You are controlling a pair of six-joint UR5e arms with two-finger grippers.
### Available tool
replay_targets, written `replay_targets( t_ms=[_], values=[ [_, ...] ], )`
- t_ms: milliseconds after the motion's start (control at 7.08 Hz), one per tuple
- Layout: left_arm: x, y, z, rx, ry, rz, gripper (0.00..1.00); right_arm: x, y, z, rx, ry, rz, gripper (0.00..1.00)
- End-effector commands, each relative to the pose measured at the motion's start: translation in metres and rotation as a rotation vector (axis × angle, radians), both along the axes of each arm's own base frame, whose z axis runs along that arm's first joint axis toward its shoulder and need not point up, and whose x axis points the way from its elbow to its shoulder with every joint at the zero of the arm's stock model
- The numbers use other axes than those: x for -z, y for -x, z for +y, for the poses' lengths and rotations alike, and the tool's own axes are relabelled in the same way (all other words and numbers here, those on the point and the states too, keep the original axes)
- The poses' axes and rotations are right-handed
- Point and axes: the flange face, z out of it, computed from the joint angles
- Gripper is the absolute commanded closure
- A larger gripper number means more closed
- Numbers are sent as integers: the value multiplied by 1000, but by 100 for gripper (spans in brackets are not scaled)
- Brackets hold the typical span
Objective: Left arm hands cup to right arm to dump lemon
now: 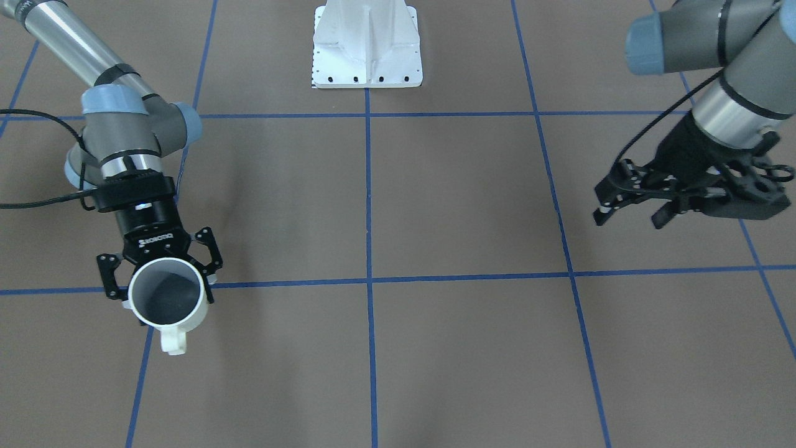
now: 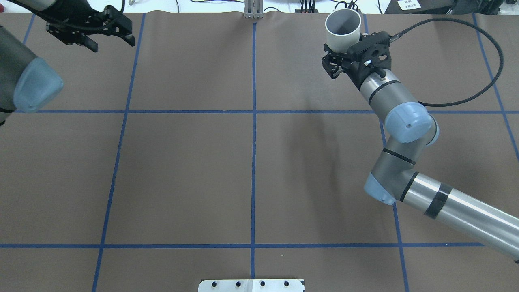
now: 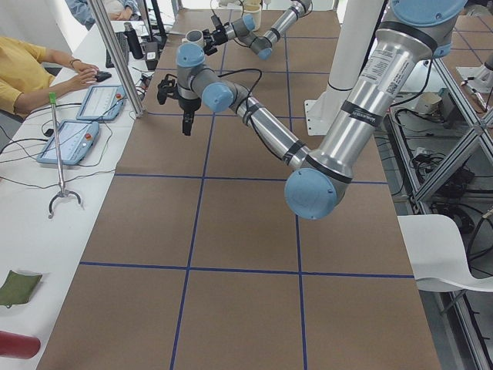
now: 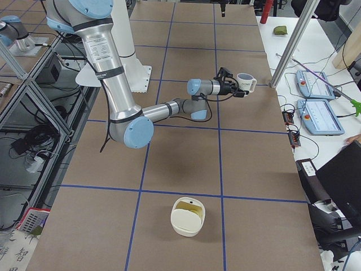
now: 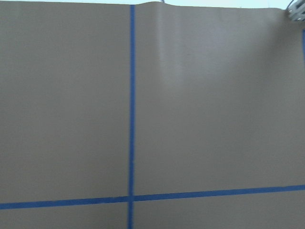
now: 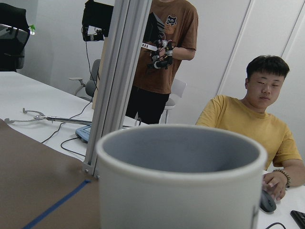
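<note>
We see the near left arm [image 3: 339, 146] fold at a pale blue elbow and run back across the brown table [image 3: 246, 231] with its blue tape grid. The left gripper [image 3: 184, 116] hangs above the table, pointing down; its jaws stand wide open. Far off, the small right arm [image 3: 266, 27] carries a white cup [image 3: 195, 36] at its tip. Along the white side bench lie two teach pendants [image 3: 98, 102], a green pouch [image 3: 15, 287] and a red cylinder [image 3: 17, 344]. A person in a yellow shirt [image 3: 21, 73] rests a hand [image 3: 83, 77] there. A white chair [image 3: 454, 254] stands at the opposite side.
</note>
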Motion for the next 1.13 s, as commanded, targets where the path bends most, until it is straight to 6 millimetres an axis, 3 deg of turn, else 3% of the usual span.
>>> replay_targets(
  t_ms=[0, 141, 283, 424, 565, 989],
  values=[
    [64, -41, 15, 27, 67, 102, 0, 39, 53, 24, -63, 12, 28, 100],
    [77, -57, 16, 45, 102, 155, 0, 61, 73, 26, -74, 36, 67, 100],
    [90, -78, 4, 71, 149, 211, 0, 92, 96, 33, -108, 49, 99, 100],
    [99, -111, -4, 65, 172, 242, 0, 105, 108, 39, -104, 51, 107, 100],
    [107, -124, -6, 67, 190, 268, 0, 108, 118, 47, -143, 51, 125, 100],
    [114, -132, -4, 74, 220, 284, 0, 103, 135, 63, -160, 59, 190, 100]
  ],
)
